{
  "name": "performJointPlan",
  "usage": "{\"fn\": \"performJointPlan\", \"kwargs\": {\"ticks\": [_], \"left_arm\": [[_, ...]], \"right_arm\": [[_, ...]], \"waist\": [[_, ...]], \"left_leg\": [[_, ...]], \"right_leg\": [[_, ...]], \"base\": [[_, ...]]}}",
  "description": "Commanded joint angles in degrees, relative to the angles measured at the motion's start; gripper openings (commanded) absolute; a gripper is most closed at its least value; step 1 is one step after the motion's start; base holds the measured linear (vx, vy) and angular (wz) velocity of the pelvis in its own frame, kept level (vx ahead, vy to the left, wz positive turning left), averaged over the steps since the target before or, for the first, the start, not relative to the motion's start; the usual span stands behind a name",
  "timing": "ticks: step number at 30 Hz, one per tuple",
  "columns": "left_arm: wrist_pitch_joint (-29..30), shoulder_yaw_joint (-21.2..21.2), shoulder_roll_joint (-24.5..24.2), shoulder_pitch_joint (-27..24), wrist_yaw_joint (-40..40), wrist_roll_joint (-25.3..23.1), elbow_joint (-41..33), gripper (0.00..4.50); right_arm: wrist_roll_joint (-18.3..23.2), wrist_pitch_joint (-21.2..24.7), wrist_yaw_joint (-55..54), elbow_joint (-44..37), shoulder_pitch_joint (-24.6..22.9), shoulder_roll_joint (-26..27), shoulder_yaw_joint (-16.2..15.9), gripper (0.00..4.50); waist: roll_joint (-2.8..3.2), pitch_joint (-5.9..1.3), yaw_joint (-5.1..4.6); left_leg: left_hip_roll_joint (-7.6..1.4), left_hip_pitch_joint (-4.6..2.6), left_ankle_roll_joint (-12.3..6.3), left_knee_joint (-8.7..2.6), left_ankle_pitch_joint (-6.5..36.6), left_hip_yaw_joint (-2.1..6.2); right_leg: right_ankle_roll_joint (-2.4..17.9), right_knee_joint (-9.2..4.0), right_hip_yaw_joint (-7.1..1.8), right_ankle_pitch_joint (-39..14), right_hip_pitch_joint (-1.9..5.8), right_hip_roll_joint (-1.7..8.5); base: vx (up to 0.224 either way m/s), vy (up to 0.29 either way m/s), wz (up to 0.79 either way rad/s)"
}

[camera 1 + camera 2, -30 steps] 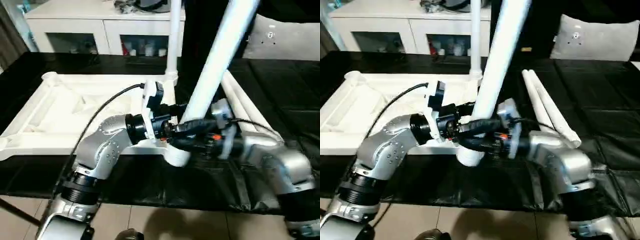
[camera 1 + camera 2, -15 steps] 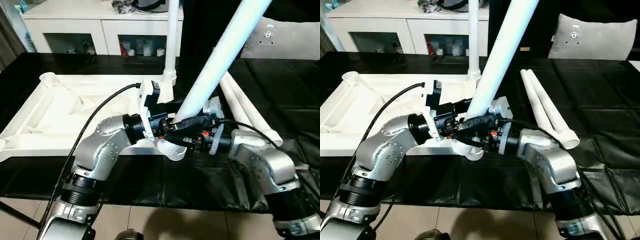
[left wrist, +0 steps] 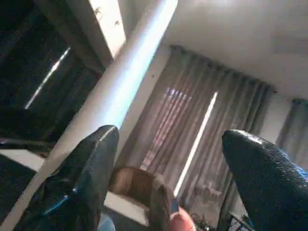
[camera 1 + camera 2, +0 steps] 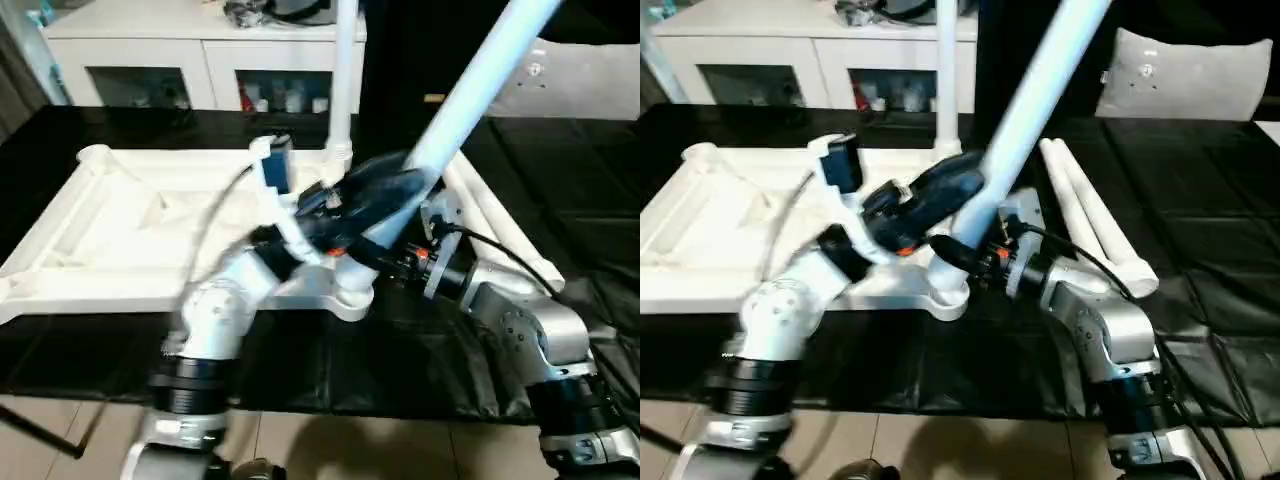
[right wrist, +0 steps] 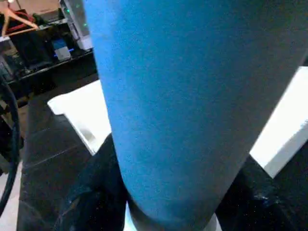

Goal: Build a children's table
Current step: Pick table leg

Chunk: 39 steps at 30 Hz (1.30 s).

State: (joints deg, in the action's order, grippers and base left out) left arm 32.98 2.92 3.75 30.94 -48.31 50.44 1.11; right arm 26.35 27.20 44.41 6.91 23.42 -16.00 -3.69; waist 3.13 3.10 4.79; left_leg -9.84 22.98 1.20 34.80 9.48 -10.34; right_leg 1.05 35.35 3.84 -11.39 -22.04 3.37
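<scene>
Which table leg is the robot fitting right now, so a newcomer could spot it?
Find the white tabletop lying upside down on the black surface. At its near right corner, one long white leg leans steeply away, clamped by the right gripper. Unlike it, two spares lie flat.

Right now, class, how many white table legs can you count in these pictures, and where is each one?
4. One leg stands upright in the tabletop's far corner socket. One tilted leg sits at the near corner socket, gripped by the right gripper. Two spare legs lie on the black surface.
</scene>
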Motion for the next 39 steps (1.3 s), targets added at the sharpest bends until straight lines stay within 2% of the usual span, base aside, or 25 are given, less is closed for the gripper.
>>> {"fn": "performJointPlan", "kwargs": {"ticks": [1, 2, 3, 5, 6, 8, 9, 10, 11, 12, 14, 15, 17, 19, 20, 21, 23, 26, 27, 29, 31, 32, 33, 35, 39], "left_arm": [[-0.34, 3.60, -0.01, 1.68, 3.12, 0.74, 0.67, 3.87], [-0.65, 3.79, -0.03, 1.79, 3.48, 0.64, 0.79, 3.87], [-2.85, 4.59, -0.77, 2.58, 5.76, -1.47, 2.12, 3.87], [-6.50, 4.71, -2.35, 3.39, 7.60, -5.44, 3.80, 3.87], [-6.64, 4.64, -2.51, 3.43, 7.71, -5.75, 3.91, 3.87], [-11.67, -0.36, -9.20, 4.10, 8.84, -17.98, 7.15, 3.87], [-11.67, -0.36, -9.20, 4.10, 8.84, -17.98, 7.15, 3.87], [-15.00, -5.46, -14.44, 3.49, 6.49, -25.92, 8.98, 3.87], [-15.91, -6.99, -16.16, 3.14, 5.23, -27.94, 9.59, 3.87], [-17.45, -8.32, -17.88, 2.61, 3.21, -29.50, 10.48, 3.87], [-18.49, -9.44, -19.53, 2.06, 0.90, -30.46, 11.35, 3.87], [-20.48, -12.18, -23.14, 1.21, -4.30, -32.42, 13.70, 3.87], [-21.05, -13.17, -24.42, 1.04, -6.30, -33.04, 14.82, 3.87], [-23.31, -14.82, -26.50, 0.98, -9.40, -34.81, 17.46, 3.69], [-24.92, -16.09, -28.04, 0.99, -11.78, -36.18, 19.39, 3.51], [-26.42, -17.17, -29.23, 1.09, -13.61, -37.43, 21.11, 3.51], [-29.08, -18.88, -30.63, 1.63, -15.86, -39.48, 24.33, 3.38], [-33.81, -19.98, -31.21, 3.28, -18.78, -41.92, 29.95, 3.09], [-34.92, -20.03, -31.01, 4.25, -19.69, -42.17, 32.01, 3.05], [-35.93, -20.20, -30.65, 5.73, -21.49, -42.16, 34.97, 2.85], [-36.27, -20.57, -30.51, 6.60, -22.47, -42.41, 36.59, 2.69], [-36.98, -20.96, -30.24, 7.50, -23.60, -42.78, 38.51, 2.64], [-37.89, -21.35, -29.95, 8.33, -24.43, -43.32, 40.47, 2.57], [-39.28, -21.64, -29.57, 9.13, -24.95, -44.14, 42.64, 2.44], [-41.48, -21.36, -28.54, 10.39, -27.12, -44.63, 46.62, 2.11]], "right_arm": [[-0.52, -1.47, -1.87, -0.45, 0.79, 0.83, 1.38, 1.91], [-0.56, -1.55, -2.05, -0.43, 0.82, 0.89, 1.44, 1.91], [-1.31, -2.11, -3.65, -0.16, 1.07, 1.09, 1.91, 1.91], [-2.77, -2.63, -5.75, 0.34, 1.40, 0.91, 2.28, 1.91], [-2.86, -2.66, -5.87, 0.36, 1.41, 0.90, 2.30, 1.91], [-5.21, -3.66, -9.76, 1.13, 1.76, 0.60, 3.19, 1.91], [-5.21, -3.66, -9.76, 1.13, 1.76, 0.60, 3.19, 1.91], [-6.84, -4.35, -11.82, 1.32, 1.77, 0.31, 3.37, 1.91], [-7.25, -4.45, -12.60, 1.33, 1.72, 0.33, 3.50, 1.91], [-7.38, -3.90, -13.64, 1.40, 1.67, 0.52, 3.80, 1.91], [-7.53, -3.42, -14.58, 1.54, 1.60, 0.67, 4.04, 1.91], [-7.64, -1.73, -15.34, 1.66, 0.97, 0.63, 3.97, 1.91], [-7.76, -1.30, -15.40, 1.49, 0.53, 0.59, 3.76, 1.91], [-7.49, -0.76, -15.24, 0.62, -0.52, 0.71, 3.52, 1.91], [-8.35, -0.84, -15.63, 0.41, -1.09, 0.47, 2.96, 1.91], [-9.28, -1.50, -15.99, 0.40, -1.51, 0.30, 2.50, 1.91], [-10.84, -6.20, -16.49, 1.15, -2.21, 0.63, 2.47, 1.91], [-11.58, -8.12, -18.22, 1.22, -2.90, 1.36, 3.33, 1.91], [-11.85, -9.26, -18.51, 1.18, -3.16, 1.49, 3.56, 1.91], [-12.00, -8.80, -18.78, 0.67, -3.70, 1.28, 3.68, 1.91], [-11.94, -5.24, -18.63, -0.14, -4.17, 0.33, 3.18, 1.91], [-11.55, -5.65, -15.81, -0.83, -4.97, -0.64, 2.41, 1.91], [-11.17, -6.00, -13.61, -1.61, -5.81, -1.40, 1.89, 1.91], [-10.75, -6.79, -11.93, -2.23, -6.57, -1.88, 1.64, 1.91], [-8.18, -5.69, -9.55, -3.85, -7.42, -2.41, 1.87, 1.91]], "waist": [[-1.07, -4.03, 0.06], [-1.05, -4.01, 0.05], [-0.92, -3.98, 0.01], [-1.14, -4.00, -0.05], [-0.92, -4.05, 0.00], [-0.97, -4.11, -0.13], [-0.82, -4.24, 0.00], [-0.96, -4.11, -0.15], [-0.75, -4.23, -0.09], [-0.68, -4.23, -0.11], [-0.52, -4.39, -0.05], [-0.45, -4.49, 0.08], [-0.56, -4.49, -0.04], [-0.50, -4.37, 0.08], [-0.54, -4.29, 0.13], [-0.50, -4.21, 0.14], [-0.45, -4.16, 0.08], [-0.42, -4.18, -0.03], [-0.15, -4.14, -0.01], [-0.27, -4.21, 0.17], [-0.01, -4.23, 0.15], [-0.15, -4.19, 0.12], [0.21, -4.33, 0.35], [-0.21, -4.39, 0.27], [-0.32, -4.31, 0.33]], "left_leg": [[-3.13, -1.31, -1.98, -3.59, 9.52, 1.28], [-3.12, -1.44, -1.98, -3.60, 9.73, 1.30], [-3.21, -1.43, -1.87, -3.68, 9.77, 1.39], [-3.23, -1.64, -1.50, -3.80, 10.15, 1.38], [-3.32, -1.71, -1.22, -3.89, 10.21, 1.52], [-3.38, -1.77, -0.99, -4.05, 10.03, 1.63], [-3.29, -1.77, -0.88, -3.99, 9.64, 1.72], [-3.34, -1.75, -1.08, -4.17, 9.62, 1.77], [-3.34, -1.91, -0.59, -4.11, 9.35, 1.63], [-3.31, -1.89, -0.32, -4.13, 9.09, 1.62], [-3.30, -1.93, -0.03, -4.07, 8.05, 1.52], [-3.40, -2.04, 0.05, -4.02, 7.59, 1.46], [-3.31, -1.92, -0.27, -4.07, 7.46, 1.36], [-3.27, -1.88, -0.27, -4.16, 8.24, 1.34], [-3.34, -1.94, -0.02, -4.22, 9.27, 1.32], [-3.29, -1.91, 0.32, -4.34, 9.90, 1.39], [-3.29, -2.03, 1.08, -4.44, 11.38, 1.35], [-3.44, -2.14, 1.75, -4.60, 12.20, 1.47], [-3.42, -2.29, 1.94, -4.60, 12.86, 1.40], [-3.48, -2.37, 2.04, -4.62, 13.20, 1.40], [-3.61, -2.30, 1.84, -4.63, 12.91, 1.49], [-3.51, -2.21, 1.62, -4.62, 12.73, 1.42], [-3.50, -2.31, 1.34, -4.40, 12.59, 1.37], [-3.44, -1.79, 0.19, -4.33, 11.26, 1.43], [-3.49, -1.82, -0.81, -4.13, 11.21, 1.34]], "right_leg": [[10.05, -4.72, -2.84, -12.51, 2.53, 5.08], [9.85, -4.86, -2.81, -13.03, 2.43, 4.99], [9.44, -4.93, -2.80, -13.20, 2.35, 4.87], [8.63, -4.96, -2.80, -13.51, 2.30, 4.73], [8.29, -4.86, -2.82, -13.45, 2.30, 4.82], [7.47, -4.72, -2.85, -12.54, 2.12, 4.66], [7.22, -4.61, -2.82, -12.11, 2.21, 4.76], [6.38, -4.71, -2.94, -12.09, 2.04, 4.70], [5.72, -4.55, -3.01, -12.23, 1.98, 4.81], [5.89, -4.51, -3.00, -11.91, 1.99, 4.86], [6.95, -4.26, -3.04, -9.69, 2.00, 4.97], [8.32, -3.97, -2.99, -7.54, 1.95, 5.01], [9.50, -3.67, -2.95, -5.59, 2.00, 4.93], [9.88, -3.74, -3.02, -6.40, 2.01, 5.09], [9.84, -3.91, -3.07, -7.63, 1.98, 5.26], [9.53, -4.04, -3.07, -9.02, 1.95, 5.24], [8.83, -4.25, -3.15, -10.83, 1.73, 5.37], [8.95, -4.19, -3.19, -11.14, 1.76, 5.48], [9.05, -4.36, -3.23, -11.53, 1.57, 5.48], [9.95, -4.08, -3.23, -10.30, 1.69, 5.56], [10.76, -3.83, -3.19, -8.85, 1.82, 5.61], [10.89, -3.92, -3.17, -8.53, 1.86, 5.54], [10.99, -3.87, -3.21, -7.97, 1.93, 5.65], [11.22, -3.81, -3.15, -5.91, 2.38, 5.74], [12.10, -4.08, -3.06, -7.14, 2.38, 5.87]], "base": [[0.000, 0.000, 0.00], [0.000, 0.000, 0.00], [0.000, 0.000, 0.00], [0.000, 0.000, 0.00], [0.000, 0.000, 0.00], [0.000, 0.000, 0.00], [0.000, 0.000, 0.00], [0.000, 0.000, 0.00], [0.000, 0.000, 0.00], [0.000, 0.000, 0.00], [0.000, 0.000, 0.00], [0.000, 0.000, 0.00], [0.000, 0.000, 0.00], [0.000, 0.000, 0.00], [0.000, 0.000, 0.00], [0.000, 0.000, 0.00], [0.000, 0.000, 0.00], [0.000, 0.000, 0.00], [0.000, 0.000, 0.00], [0.000, 0.000, 0.00], [0.000, 0.000, 0.00], [0.000, 0.000, 0.00], [0.000, 0.000, 0.00], [0.000, 0.000, 0.00], [0.000, 0.000, 0.00]]}}
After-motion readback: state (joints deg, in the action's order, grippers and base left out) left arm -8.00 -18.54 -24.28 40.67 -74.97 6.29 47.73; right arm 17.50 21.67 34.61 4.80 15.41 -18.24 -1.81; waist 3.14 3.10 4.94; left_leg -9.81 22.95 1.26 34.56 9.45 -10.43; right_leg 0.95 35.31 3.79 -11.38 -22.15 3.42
